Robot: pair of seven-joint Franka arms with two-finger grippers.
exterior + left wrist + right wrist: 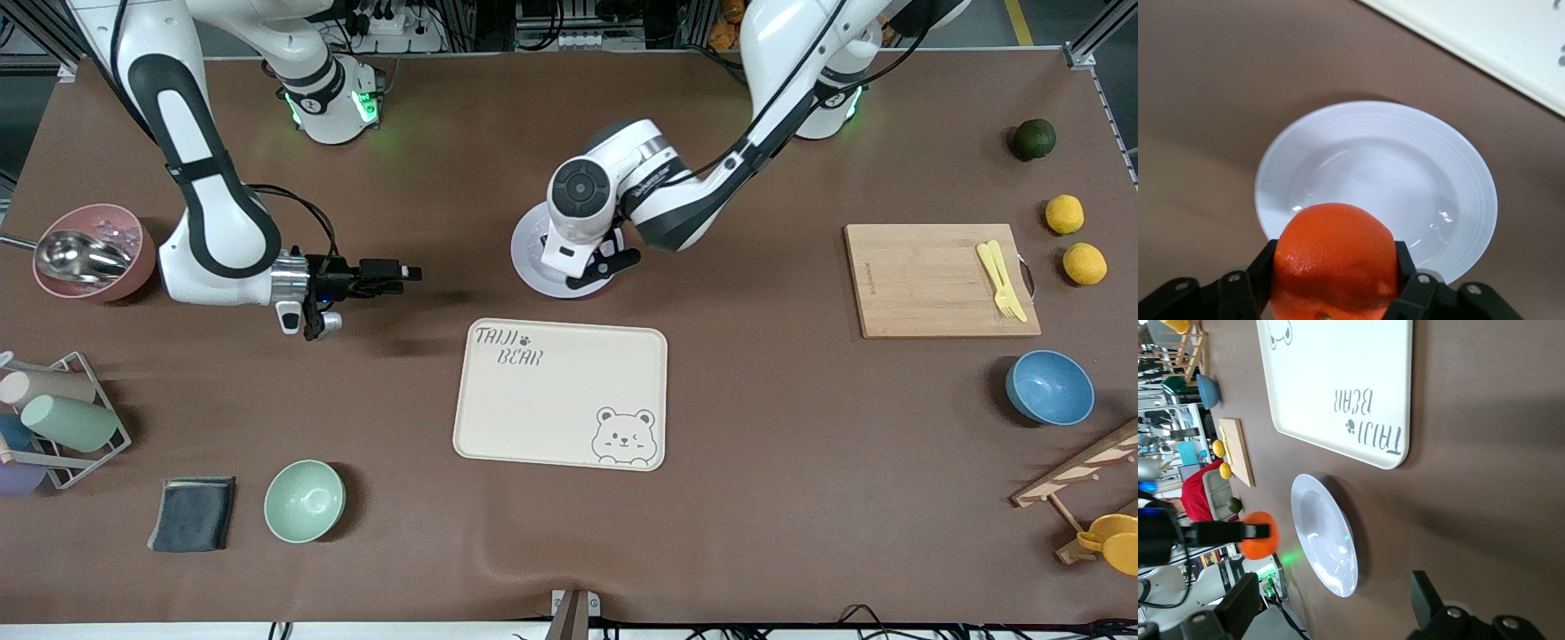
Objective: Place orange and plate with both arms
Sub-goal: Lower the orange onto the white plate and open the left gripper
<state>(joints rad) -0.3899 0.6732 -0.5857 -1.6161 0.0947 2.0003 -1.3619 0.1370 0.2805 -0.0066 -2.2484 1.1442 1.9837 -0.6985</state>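
The left gripper (1338, 293) hangs right over the plate (533, 258), fingers clamped on the orange (1336, 260), fruit up in the air. The plate sits on the cloth just beside the tray, farther from the front camera, nothing in it yet. The right gripper (404, 273) waits over bare table toward the right arm's end, fingers spread wide and empty. So the orange is grabbed, and that looks like roughly half the job; the drop onto the plate remains, and probably moving the plate to the tray.
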